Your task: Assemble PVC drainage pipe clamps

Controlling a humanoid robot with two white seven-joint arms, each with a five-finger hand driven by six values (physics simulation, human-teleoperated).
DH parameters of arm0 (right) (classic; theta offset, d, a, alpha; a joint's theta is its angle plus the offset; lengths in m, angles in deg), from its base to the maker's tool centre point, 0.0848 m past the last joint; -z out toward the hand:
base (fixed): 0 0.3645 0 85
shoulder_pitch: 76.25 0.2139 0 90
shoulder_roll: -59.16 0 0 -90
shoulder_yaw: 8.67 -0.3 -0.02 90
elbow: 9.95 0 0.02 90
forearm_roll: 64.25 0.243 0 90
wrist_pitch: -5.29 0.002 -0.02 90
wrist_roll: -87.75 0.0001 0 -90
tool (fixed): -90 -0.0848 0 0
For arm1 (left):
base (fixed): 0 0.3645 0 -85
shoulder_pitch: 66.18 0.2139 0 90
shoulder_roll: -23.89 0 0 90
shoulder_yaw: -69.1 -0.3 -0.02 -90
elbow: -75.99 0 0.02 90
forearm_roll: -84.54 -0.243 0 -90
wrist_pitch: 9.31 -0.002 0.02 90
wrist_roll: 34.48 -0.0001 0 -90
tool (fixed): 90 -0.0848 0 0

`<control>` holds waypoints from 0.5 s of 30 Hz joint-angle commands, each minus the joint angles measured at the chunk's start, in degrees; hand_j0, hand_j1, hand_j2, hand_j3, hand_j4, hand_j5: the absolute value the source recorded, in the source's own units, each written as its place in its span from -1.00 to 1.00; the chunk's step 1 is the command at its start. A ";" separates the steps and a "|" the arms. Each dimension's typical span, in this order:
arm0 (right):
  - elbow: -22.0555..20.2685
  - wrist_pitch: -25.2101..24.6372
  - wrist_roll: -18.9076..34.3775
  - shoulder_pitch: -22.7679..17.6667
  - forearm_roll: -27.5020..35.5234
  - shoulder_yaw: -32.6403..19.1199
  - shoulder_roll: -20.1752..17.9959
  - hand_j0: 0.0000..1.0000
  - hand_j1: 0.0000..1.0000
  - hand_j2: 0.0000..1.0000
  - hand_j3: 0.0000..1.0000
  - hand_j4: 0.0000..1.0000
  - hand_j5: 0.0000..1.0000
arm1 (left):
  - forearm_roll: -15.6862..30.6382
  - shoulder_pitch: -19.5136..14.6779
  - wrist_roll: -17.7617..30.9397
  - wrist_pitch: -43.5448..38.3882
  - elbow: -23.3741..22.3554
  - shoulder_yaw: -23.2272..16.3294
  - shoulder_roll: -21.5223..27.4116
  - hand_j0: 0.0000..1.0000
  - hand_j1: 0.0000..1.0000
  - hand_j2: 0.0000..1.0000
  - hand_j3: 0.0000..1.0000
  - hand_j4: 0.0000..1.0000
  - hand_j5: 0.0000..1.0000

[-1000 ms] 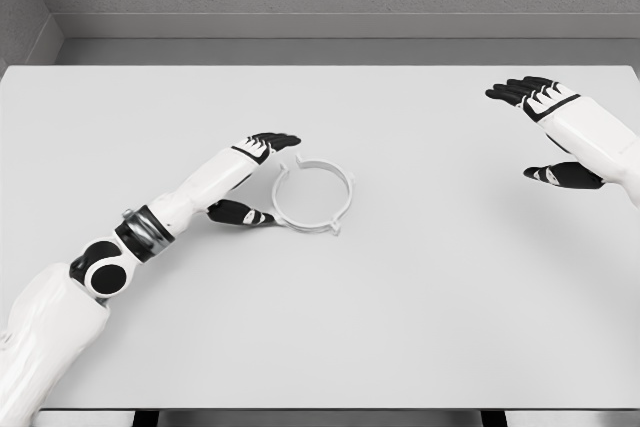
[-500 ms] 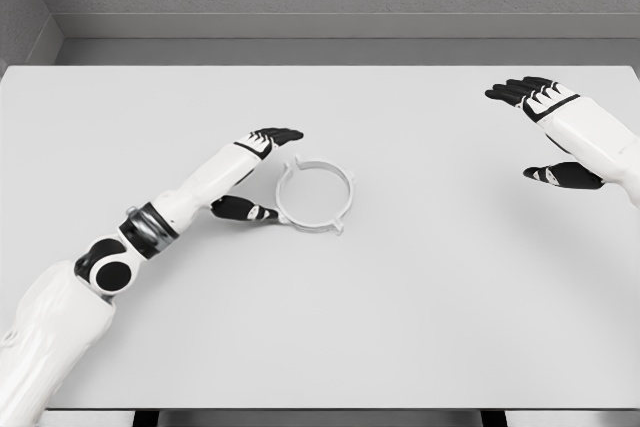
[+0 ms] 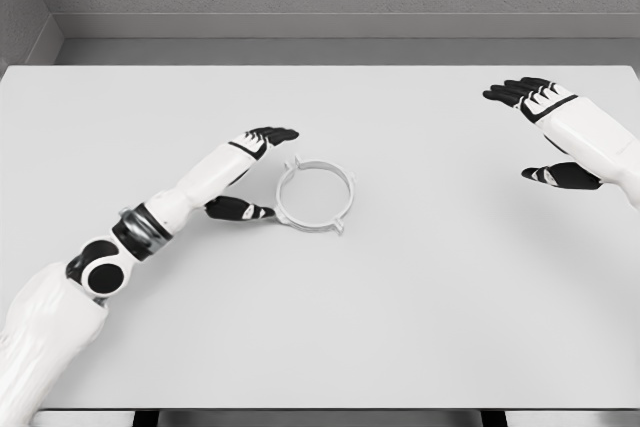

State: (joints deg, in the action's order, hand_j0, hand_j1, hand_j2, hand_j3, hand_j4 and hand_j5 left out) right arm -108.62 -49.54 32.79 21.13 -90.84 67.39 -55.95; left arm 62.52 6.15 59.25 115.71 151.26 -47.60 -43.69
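Clamp ring (image 3: 315,196) beside open, empty robot hand (image 3: 247,173)

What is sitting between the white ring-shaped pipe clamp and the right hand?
Nothing: in the head view, only bare white table separates the white ring-shaped pipe clamp from the open right hand.

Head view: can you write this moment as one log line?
left hand: open, beside clamp ring | right hand: open, far right | ring: flat on table

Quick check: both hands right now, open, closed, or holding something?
Left hand: open, beside the white ring-shaped pipe clamp, holding nothing.
Right hand: open, empty, above the white table.
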 commanded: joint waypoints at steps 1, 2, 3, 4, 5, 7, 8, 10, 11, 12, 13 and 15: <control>-0.02 -0.17 -0.03 0.00 0.40 0.05 -0.03 1.00 1.00 1.00 1.00 1.00 1.00 | 0.48 0.17 -0.04 -0.01 1.64 -0.11 0.52 1.00 1.00 1.00 1.00 1.00 1.00; -0.02 -0.17 -0.03 0.00 0.40 0.05 -0.03 1.00 1.00 1.00 1.00 1.00 1.00 | 0.40 0.35 -0.04 -0.01 1.81 -0.19 0.52 1.00 1.00 1.00 1.00 1.00 1.00; -0.02 -0.17 -0.03 0.00 0.40 0.05 -0.03 1.00 1.00 1.00 1.00 1.00 1.00 | 0.22 0.44 -0.04 -0.01 2.08 -0.37 0.52 1.00 1.00 1.00 1.00 1.00 1.00; -0.02 -0.17 -0.03 0.00 0.40 0.05 -0.03 1.00 1.00 1.00 1.00 1.00 1.00 | 0.22 0.44 -0.04 -0.01 2.08 -0.46 0.52 1.00 1.00 1.00 1.00 1.00 1.00; -0.02 -0.17 -0.03 0.00 0.40 0.05 -0.03 1.00 1.00 1.00 1.00 1.00 1.00 | 0.22 0.44 -0.04 -0.01 2.08 -0.46 0.52 1.00 1.00 1.00 1.00 1.00 1.00; -0.02 -0.17 -0.03 0.00 0.40 0.05 -0.03 1.00 1.00 1.00 1.00 1.00 1.00 | 0.04 0.97 -0.04 -0.01 2.16 -0.54 0.35 1.00 1.00 1.00 1.00 1.00 1.00; -0.02 -0.17 -0.03 0.00 0.40 0.14 -0.03 1.00 1.00 1.00 1.00 1.00 1.00 | 0.04 1.14 -0.04 -0.01 2.34 -0.54 0.35 1.00 1.00 1.00 1.00 1.00 1.00; -0.02 -0.17 -0.03 0.00 0.40 0.31 -0.03 1.00 1.00 1.00 1.00 1.00 1.00 | -0.04 1.49 -0.04 -0.01 2.52 -0.54 0.35 1.00 1.00 1.00 1.00 1.00 1.00; -0.02 -0.17 -0.03 0.00 0.40 0.31 -0.03 1.00 1.00 1.00 1.00 1.00 1.00 | -0.05 1.76 -0.04 -0.01 2.52 -0.54 0.35 1.00 1.00 1.00 1.00 1.00 1.00; -0.02 -0.17 -0.03 0.00 0.40 0.31 -0.03 1.00 1.00 1.00 1.00 1.00 1.00 | -0.05 1.85 -0.04 -0.01 2.52 -0.54 0.35 1.00 1.00 1.00 1.00 1.00 1.00; -0.02 -0.17 -0.03 0.00 0.40 0.31 -0.03 1.00 1.00 1.00 1.00 1.00 1.00 | -0.13 1.85 -0.04 -0.01 2.43 -0.54 0.35 1.00 1.00 1.00 1.00 1.00 1.00; -0.02 -0.17 -0.03 0.00 0.40 0.31 -0.03 1.00 1.00 1.00 1.00 1.00 1.00 | -0.31 1.85 0.05 -0.01 2.08 -0.54 0.35 1.00 1.00 1.00 1.00 1.00 1.00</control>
State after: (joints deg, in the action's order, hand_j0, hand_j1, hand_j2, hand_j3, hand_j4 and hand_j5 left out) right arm -108.62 -49.54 32.79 21.13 -90.84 67.71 -55.95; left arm 62.00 8.00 59.27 115.70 153.48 -48.16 -43.37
